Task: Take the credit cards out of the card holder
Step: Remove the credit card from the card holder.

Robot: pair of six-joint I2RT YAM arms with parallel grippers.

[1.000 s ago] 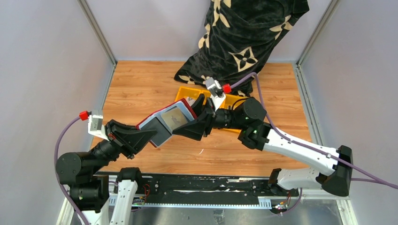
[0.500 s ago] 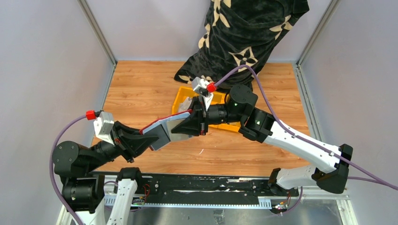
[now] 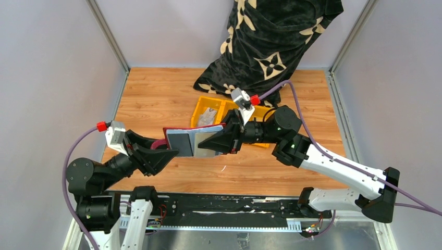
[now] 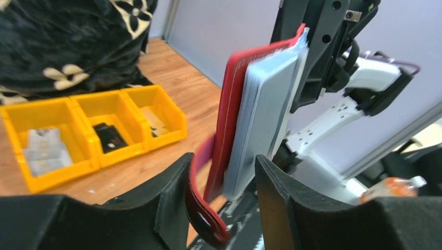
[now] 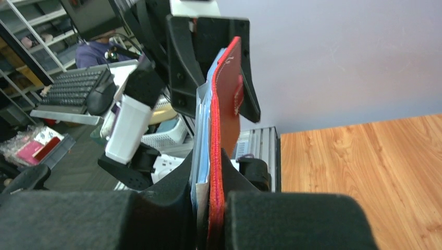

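Judging from the grey cards (image 4: 263, 114) packed inside the red card holder (image 4: 232, 99), which hangs above the worktop (image 3: 156, 94) just beside the yellow bin (image 4: 127, 153), gripped by the right end effector (image 5: 209, 172) only, most of the emptying is left to do.

One dark red card holder (image 3: 180, 141) is seen in front of one yellow bin (image 4: 57, 177) on one wooden table (image 3: 156, 94). The sheaf of grey credit cards (image 4: 266, 109) inside the holder is packed too tightly to count. The bin has three compartments. Its left one holds what look like two or three loose cards (image 4: 44, 148), its middle one a single black object (image 4: 108, 135), and its right one a single pale item (image 4: 154, 122). One black patterned cloth (image 3: 271, 41) lies behind the bin. Two arms appear in front of it, with one left end effector (image 3: 172, 152) and one right end effector (image 3: 203, 143).
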